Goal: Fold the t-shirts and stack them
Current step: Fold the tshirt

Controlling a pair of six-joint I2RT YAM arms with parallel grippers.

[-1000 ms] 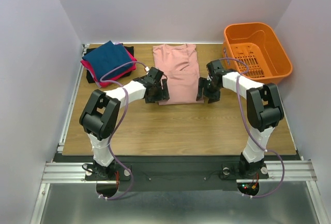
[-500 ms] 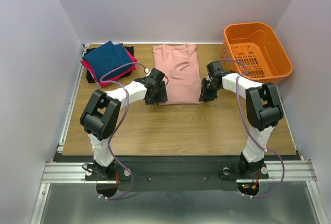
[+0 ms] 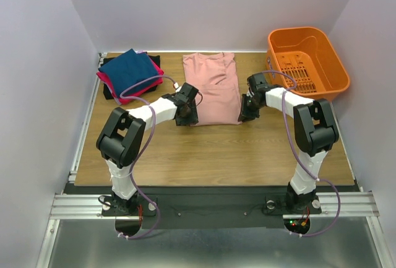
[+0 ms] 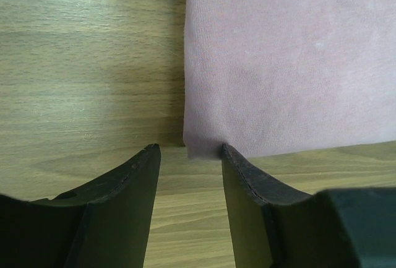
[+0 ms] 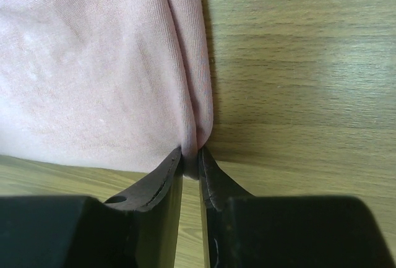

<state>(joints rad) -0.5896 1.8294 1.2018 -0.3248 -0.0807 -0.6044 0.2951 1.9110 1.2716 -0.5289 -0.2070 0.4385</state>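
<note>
Progress looks about halfway: folded stack (image 3: 130, 73) sits back left on the table (image 3: 204, 153), pink shirt (image 3: 211, 88) lies mid-back as a long strip. Right gripper (image 5: 190, 151) pinches its near right corner, left gripper (image 4: 190, 148) straddles the near left corner, unclamped. Cross fold and stacking remain.

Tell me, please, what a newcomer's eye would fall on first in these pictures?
The pink t-shirt, folded into a long strip mid-table, stands out: the right gripper pinches one near corner, the left gripper stands open around the other. Next come the orange basket at the far right and the stack of folded shirts at the far left.
</note>
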